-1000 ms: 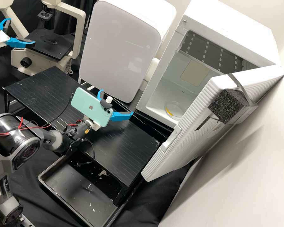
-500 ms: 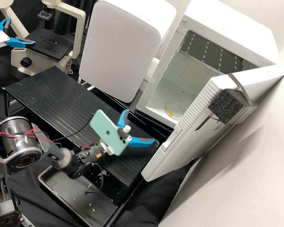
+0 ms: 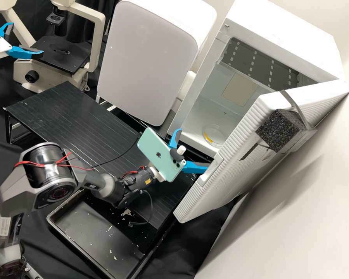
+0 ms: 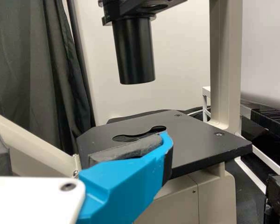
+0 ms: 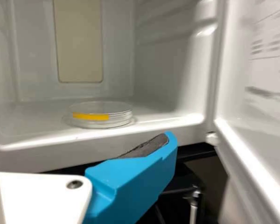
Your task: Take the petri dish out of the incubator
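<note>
While the right gripper (image 3: 194, 149) stands with its jaws wide at the mouth of the incubator (image 3: 287, 27), the petri dish (image 3: 214, 135), which carries a yellow strip on its side, sits on the incubator's floor, beyond those jaws and apart from them. The open door (image 3: 236, 155) is just beside the same jaws, and the left gripper (image 3: 27, 38) has its own jaws spread near the black stage (image 3: 62, 56) of the microscope (image 3: 97, 38).
</note>
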Controlling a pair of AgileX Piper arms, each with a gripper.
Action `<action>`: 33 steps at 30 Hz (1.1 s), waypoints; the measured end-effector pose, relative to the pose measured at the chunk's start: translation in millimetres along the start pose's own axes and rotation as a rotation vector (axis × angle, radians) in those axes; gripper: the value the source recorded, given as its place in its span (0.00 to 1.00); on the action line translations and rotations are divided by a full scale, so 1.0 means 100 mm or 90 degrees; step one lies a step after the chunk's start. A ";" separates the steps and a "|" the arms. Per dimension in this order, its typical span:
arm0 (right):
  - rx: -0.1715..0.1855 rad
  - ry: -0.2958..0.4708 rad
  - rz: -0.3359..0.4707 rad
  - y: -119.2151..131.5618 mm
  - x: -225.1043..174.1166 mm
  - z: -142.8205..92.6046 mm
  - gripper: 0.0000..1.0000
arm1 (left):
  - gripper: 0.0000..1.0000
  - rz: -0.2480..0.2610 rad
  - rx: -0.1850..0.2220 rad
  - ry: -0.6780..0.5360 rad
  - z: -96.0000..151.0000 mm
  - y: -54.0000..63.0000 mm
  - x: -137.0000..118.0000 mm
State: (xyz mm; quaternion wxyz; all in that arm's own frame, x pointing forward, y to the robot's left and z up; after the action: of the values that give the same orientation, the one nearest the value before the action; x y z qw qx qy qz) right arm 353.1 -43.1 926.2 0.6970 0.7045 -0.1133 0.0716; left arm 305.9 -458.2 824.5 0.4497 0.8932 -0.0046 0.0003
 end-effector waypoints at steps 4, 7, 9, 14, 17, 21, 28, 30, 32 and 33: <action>0.007 -0.013 -0.004 -0.04 0.18 0.03 1.00 | 1.00 0.000 0.000 0.000 0.00 0.00 0.00; 0.013 -0.026 -0.001 -0.03 0.28 0.06 1.00 | 1.00 0.000 0.000 0.000 0.00 0.00 0.00; 0.012 -0.026 0.001 -0.02 0.34 0.07 1.00 | 1.00 0.000 0.000 0.000 0.00 0.00 0.00; 0.008 -0.025 0.003 -0.01 0.46 0.08 1.00 | 1.00 0.000 0.000 0.000 0.00 0.00 0.00; 0.002 -0.029 0.001 0.00 0.52 0.09 1.00 | 1.00 0.000 0.000 0.000 0.00 0.00 0.00; -0.007 -0.028 0.004 0.01 0.62 0.10 1.00 | 1.00 0.000 0.000 0.000 0.00 0.00 0.00; -0.011 -0.040 0.001 0.01 0.73 0.14 1.00 | 1.00 0.000 0.000 0.000 0.00 0.00 0.00; -0.015 -0.038 0.003 0.02 0.77 0.14 1.00 | 1.00 0.000 0.000 0.000 0.00 0.00 0.00; -0.018 -0.040 0.002 0.02 0.80 0.14 1.00 | 1.00 0.000 0.000 0.000 0.00 0.00 0.00; -0.020 -0.043 0.000 0.02 0.81 0.14 1.00 | 1.00 0.000 0.000 0.000 0.00 0.00 0.00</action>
State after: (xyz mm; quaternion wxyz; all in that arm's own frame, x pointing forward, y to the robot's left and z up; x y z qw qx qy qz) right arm 429.3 -62.1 949.1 0.7037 0.6954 -0.1381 0.0458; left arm 305.9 -458.2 824.5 0.4497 0.8932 -0.0046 0.0003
